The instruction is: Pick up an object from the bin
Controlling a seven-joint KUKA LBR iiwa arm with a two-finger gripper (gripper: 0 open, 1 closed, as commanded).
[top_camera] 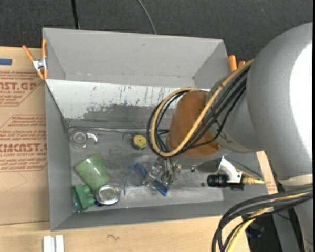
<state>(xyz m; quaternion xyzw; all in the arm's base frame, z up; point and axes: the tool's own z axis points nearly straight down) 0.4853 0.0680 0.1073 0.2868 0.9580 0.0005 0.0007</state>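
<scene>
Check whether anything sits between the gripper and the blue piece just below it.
Nothing visible does. The gripper is right at the blue piece, front middle of the bin; the yellow disc lies apart.

Pictured from above with the gripper (165,173) low in the bin (131,56), right over a blue clip (160,187). Flanked left by a green cup (92,171), right by the robot's own black connector (220,180).

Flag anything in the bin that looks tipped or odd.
The pale green cup at the left of the bin seems to lie on its side, near a silver lid. Nothing looks spilled or broken.
</scene>
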